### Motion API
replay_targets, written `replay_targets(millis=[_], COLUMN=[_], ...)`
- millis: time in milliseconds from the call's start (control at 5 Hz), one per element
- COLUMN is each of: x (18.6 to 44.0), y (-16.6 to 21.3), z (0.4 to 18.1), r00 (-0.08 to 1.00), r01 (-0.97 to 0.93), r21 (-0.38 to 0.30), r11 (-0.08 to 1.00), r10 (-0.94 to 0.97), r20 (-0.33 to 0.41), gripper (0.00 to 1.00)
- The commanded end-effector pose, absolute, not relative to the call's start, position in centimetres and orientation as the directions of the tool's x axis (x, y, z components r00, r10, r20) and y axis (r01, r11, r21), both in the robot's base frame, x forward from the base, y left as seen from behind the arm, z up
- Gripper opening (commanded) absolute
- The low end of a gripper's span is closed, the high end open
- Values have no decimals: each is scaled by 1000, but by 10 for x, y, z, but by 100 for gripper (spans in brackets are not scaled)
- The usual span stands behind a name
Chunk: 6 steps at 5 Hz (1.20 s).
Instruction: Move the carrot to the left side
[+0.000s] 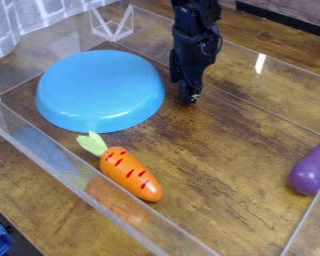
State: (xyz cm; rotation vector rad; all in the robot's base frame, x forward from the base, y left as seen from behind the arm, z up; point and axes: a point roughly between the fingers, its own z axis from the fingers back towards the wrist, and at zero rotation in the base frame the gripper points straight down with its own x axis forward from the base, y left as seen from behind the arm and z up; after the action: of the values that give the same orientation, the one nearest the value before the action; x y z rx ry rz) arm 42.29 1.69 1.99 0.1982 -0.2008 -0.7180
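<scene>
The orange toy carrot (129, 172) with dark grooves and a yellow-green leafy tip lies on the wooden table, in front of the blue plate (101, 88) and close to the clear front wall. My black gripper (190, 97) hangs upright to the right of the plate, well apart from the carrot, behind and to the right of it. Its fingers look close together with nothing between them.
A purple eggplant-like toy (312, 167) lies at the right edge. Clear acrylic walls (43, 150) fence the wooden table at the front and left. A clear object (112, 20) stands at the back left behind the plate.
</scene>
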Motion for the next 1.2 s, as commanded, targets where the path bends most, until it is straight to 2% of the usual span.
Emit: replay_targets(millis=[0, 1000], x=[402, 376], y=[12, 0], z=[-1, 4], r00=[754, 797], r01=[628, 566], r21=[206, 196], r11=[751, 800], r10=[-652, -592], r20=[82, 116], gripper=[100, 100])
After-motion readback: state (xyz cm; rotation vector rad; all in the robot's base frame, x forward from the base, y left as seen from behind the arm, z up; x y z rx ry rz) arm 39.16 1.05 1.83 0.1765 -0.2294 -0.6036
